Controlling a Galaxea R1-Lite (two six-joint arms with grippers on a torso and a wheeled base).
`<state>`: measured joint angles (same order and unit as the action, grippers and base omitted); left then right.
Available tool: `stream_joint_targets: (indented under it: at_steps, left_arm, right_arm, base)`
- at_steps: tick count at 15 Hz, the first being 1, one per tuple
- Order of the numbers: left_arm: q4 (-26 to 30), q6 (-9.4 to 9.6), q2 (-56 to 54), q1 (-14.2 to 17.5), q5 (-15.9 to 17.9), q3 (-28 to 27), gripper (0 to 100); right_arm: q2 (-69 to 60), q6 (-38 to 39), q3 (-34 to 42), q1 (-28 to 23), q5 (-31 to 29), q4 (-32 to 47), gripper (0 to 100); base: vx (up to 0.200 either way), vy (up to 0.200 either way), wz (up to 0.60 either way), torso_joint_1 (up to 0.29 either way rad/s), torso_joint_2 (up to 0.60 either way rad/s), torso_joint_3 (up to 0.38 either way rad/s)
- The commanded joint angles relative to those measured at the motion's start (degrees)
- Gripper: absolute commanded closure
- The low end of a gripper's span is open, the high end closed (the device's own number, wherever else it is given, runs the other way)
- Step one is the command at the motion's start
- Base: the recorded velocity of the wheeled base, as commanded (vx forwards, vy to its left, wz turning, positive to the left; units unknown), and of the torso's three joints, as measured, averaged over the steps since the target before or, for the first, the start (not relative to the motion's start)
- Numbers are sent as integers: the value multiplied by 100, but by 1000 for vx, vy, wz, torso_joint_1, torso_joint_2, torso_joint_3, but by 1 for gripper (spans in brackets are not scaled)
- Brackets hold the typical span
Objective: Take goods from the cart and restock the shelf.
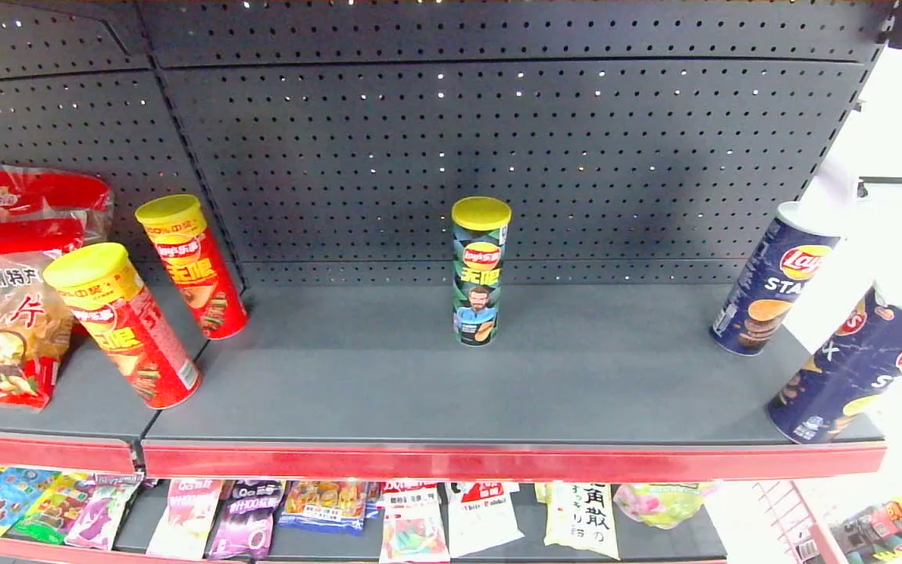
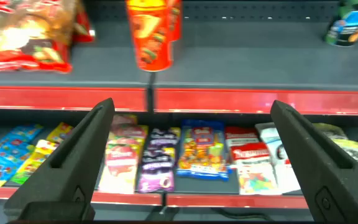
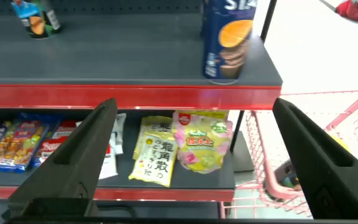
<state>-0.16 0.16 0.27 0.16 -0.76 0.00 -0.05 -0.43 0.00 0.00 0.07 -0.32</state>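
Observation:
The dark shelf board (image 1: 498,376) with a red front lip carries a green chip can with a yellow lid (image 1: 479,270) standing upright near its middle. Two red chip cans (image 1: 193,266) (image 1: 124,325) stand at its left and two blue chip cans (image 1: 772,282) (image 1: 850,368) at its right. My left gripper (image 2: 191,168) is open and holds nothing, in front of the shelf lip below a red can (image 2: 151,34). Open and bare as well, my right gripper (image 3: 191,162) faces the lip below a blue can (image 3: 227,40). A pink wire cart (image 3: 303,155) stands to the right of the shelf.
Red snack bags (image 1: 9,321) lie at the shelf's far left. The lower shelf (image 1: 529,521) holds a row of several snack packets (image 2: 197,152). A chip can (image 1: 885,533) lies in the cart's corner (image 1: 803,509). A perforated back panel (image 1: 498,157) closes the shelf behind.

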Motion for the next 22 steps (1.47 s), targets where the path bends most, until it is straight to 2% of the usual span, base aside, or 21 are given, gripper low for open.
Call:
stream_joint_targets:
  at_steps: [1,10,22]
  left_arm:
    - [-2,-7,0,2,-4,0,0]
    - [-2,-16,0,2,-12,0,0]
    - [-2,-33,0,2,-12,0,0]
  right_arm:
    - [5,-1,0,0,1,-3,0]
    - [5,-1,0,0,1,-3,0]
    - [5,8,0,-9,1,-3,0]
  base:
    - [0,-200,0,7,7,-2]
    - [0,-200,0,5,0,2]
    - [0,0,0,0,0,0]
